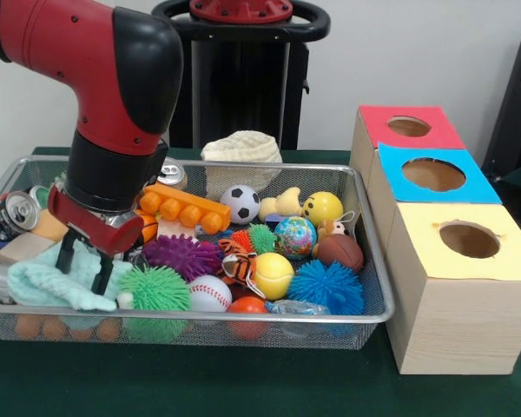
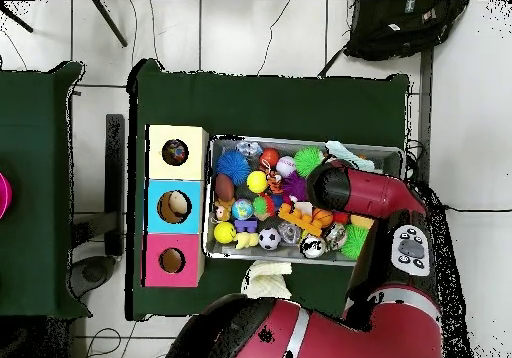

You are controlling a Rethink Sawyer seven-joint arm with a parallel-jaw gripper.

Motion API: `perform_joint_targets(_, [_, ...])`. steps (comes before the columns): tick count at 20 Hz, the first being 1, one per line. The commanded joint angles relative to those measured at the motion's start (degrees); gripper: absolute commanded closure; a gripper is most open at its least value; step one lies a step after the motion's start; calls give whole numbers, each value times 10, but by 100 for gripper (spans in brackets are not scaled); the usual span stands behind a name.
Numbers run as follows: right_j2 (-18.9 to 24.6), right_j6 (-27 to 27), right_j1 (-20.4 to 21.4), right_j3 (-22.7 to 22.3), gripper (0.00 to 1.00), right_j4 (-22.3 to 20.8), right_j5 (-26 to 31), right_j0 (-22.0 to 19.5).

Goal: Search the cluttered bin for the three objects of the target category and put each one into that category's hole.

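Two boxes (image 2: 176,179) already showed something inside their holes. At the bin's (image 1: 375,306) nine o'clock, the gripper (image 1: 83,265) hung with fingers spread over a pale green cloth (image 1: 48,287), holding nothing.

Counting now: I'm seeing one wire bin (image 1: 373,306), three wooden boxes (image 1: 456,295) with one hole (image 1: 469,239) each, at least five spiky balls (image 1: 326,287), one orange brick (image 1: 184,207), two cans (image 1: 10,214), one mint cloth (image 1: 48,285).
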State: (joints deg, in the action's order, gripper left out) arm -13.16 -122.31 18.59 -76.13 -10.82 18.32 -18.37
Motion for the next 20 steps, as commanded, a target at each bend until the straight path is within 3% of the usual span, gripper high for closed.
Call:
perform_joint_targets(1, [54,3,-14,-46,0,-29,6,-10])
perform_joint_targets(10, [78,-14,-31,-55,0,-18,-19,-20])
perform_joint_targets(20, [104,-12,-70,-33,0,-19,-53,-32])
